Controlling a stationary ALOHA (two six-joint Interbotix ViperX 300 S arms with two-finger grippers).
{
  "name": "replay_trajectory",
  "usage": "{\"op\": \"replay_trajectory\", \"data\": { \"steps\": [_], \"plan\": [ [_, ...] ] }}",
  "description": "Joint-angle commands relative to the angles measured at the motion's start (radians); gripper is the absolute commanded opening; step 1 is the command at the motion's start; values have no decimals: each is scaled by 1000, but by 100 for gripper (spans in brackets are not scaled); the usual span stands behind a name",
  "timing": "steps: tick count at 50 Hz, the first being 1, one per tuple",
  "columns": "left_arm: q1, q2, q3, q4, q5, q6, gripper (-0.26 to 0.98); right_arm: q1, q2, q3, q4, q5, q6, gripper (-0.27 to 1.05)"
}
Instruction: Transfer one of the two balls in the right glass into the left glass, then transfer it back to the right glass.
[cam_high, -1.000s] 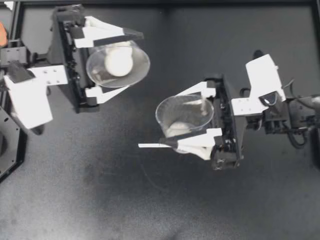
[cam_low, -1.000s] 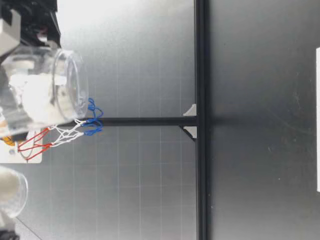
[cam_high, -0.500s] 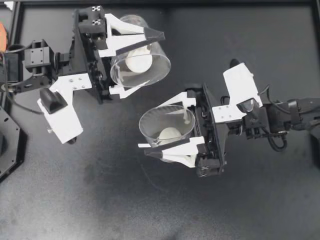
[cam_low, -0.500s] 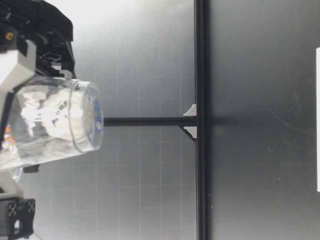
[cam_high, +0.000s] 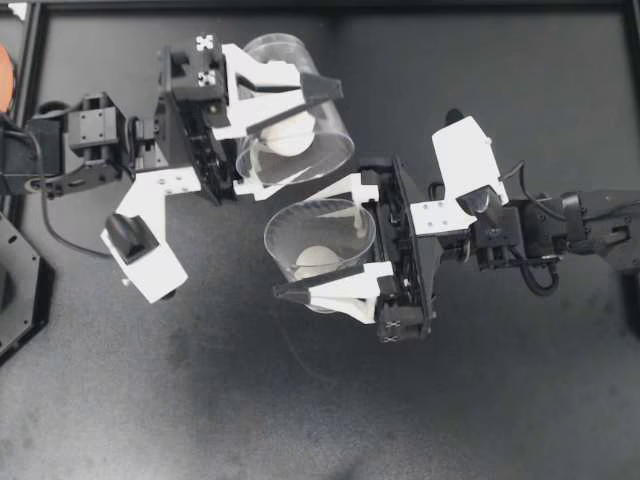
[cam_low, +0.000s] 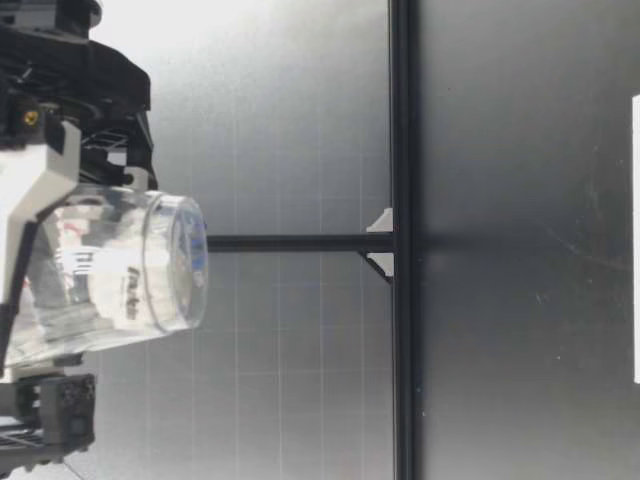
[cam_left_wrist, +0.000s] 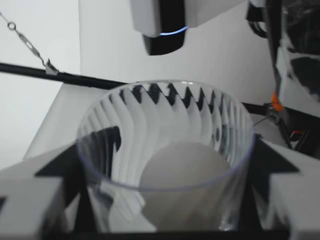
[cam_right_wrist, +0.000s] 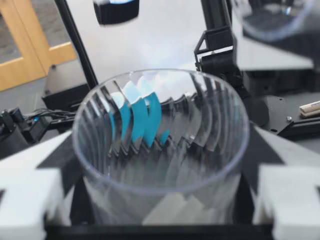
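Observation:
My left gripper (cam_high: 318, 130) is shut on a clear glass (cam_high: 300, 110) that leans with its mouth toward the other glass. A white ball (cam_high: 286, 134) lies inside it; the left wrist view shows that ball (cam_left_wrist: 184, 169) low in the glass (cam_left_wrist: 165, 125) between the fingers. My right gripper (cam_high: 300, 245) is shut on a second clear glass (cam_high: 322, 218), roughly upright, with one white ball (cam_high: 317, 262) in it. The two rims nearly touch. In the low view the right glass (cam_low: 120, 275) hangs well above the table. The right wrist view looks into its glass (cam_right_wrist: 160, 145).
The table (cam_high: 200, 400) is dark and bare around the arms. A black frame rail (cam_low: 402, 300) crosses the low view. An orange object (cam_high: 5, 70) sits at the far left edge, and dark hardware (cam_high: 15, 290) lies beside the left arm.
Both arms have closed toward the middle. The left glass has swung right and tipped its mouth toward the right glass. The right glass has shifted left and slightly down.

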Motion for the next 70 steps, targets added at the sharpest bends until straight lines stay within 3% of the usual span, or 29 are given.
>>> {"op": "replay_trajectory", "data": {
  "steps": [1, 55, 61, 70],
  "plan": [
    [-6, -5, -9, 2, -11, 28, 60, -8, -14, -25, 0, -9, -2, 42],
    [-17, -3, 8, -12, -51, 176, 60, -20, -8, -25, 0, -5, 0, 42],
    [-28, -3, 11, -104, -74, 121, 60, -20, -14, -21, 0, -3, 6, 42],
    [-94, -31, 41, -414, -83, -155, 60, -8, -48, 26, 0, -3, 20, 42]
  ]
}}
